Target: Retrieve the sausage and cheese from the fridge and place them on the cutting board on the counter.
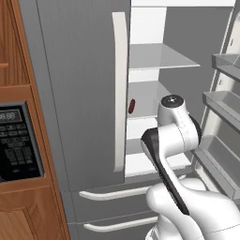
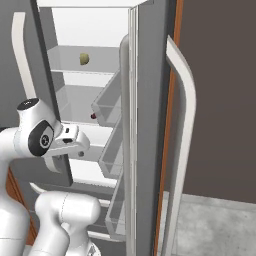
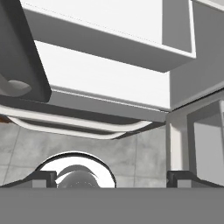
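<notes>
Fridge (image 1: pixel 84 93) has its right door swung open, left one shut. The sausage (image 1: pixel 131 106) sits on a middle shelf, poking out just past the closed door's edge, and the cheese (image 2: pixel 84 59) is 1 shelf higher, further back. The gripper (image 3: pixel 111 178) hangs in front of the lower shelves, jaws spread wide, holding nothing.

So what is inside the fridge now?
Inside the fridge, the sausage lies on a middle shelf, its dark end showing past the closed left door. The cheese sits one shelf higher. The door hides the shelves' left side.
</notes>
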Tool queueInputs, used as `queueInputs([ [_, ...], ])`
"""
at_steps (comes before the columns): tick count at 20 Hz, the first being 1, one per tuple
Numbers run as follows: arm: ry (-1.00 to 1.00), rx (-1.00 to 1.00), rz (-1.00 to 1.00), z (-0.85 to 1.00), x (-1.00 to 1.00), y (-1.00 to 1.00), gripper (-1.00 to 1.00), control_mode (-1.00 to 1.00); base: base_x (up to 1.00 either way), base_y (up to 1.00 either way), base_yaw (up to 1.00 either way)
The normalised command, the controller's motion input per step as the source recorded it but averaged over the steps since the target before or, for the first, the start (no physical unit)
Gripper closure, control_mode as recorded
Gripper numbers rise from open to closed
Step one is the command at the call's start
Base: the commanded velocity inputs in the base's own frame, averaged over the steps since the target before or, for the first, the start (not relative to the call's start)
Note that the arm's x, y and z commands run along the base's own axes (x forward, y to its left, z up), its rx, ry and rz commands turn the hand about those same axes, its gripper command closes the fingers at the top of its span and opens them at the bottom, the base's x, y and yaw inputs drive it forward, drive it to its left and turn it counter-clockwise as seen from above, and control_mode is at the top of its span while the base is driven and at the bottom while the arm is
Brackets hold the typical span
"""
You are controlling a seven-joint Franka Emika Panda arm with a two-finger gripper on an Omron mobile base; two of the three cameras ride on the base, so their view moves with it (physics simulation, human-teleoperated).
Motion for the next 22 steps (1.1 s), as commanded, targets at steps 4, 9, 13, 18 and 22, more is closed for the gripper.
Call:
queueInputs([
  [4,0.00,0.00,0.00,0.00,0.00,0.00,-1.00,-1.00,0.00,0.00,0.00],
  [9,-0.05,0.10,0.02,0.01,0.28,-0.04,-1.00,-1.00,0.00,0.00,0.00],
  [13,-0.09,0.33,0.05,0.16,0.50,-0.08,-1.00,-1.00,0.00,0.00,0.00],
  [18,-0.07,0.30,0.01,0.22,0.56,-0.13,-1.00,-1.00,0.00,0.00,0.00],
  [22,-0.15,0.04,0.00,0.23,0.56,0.15,-1.00,-1.00,0.00,0.00,0.00],
])
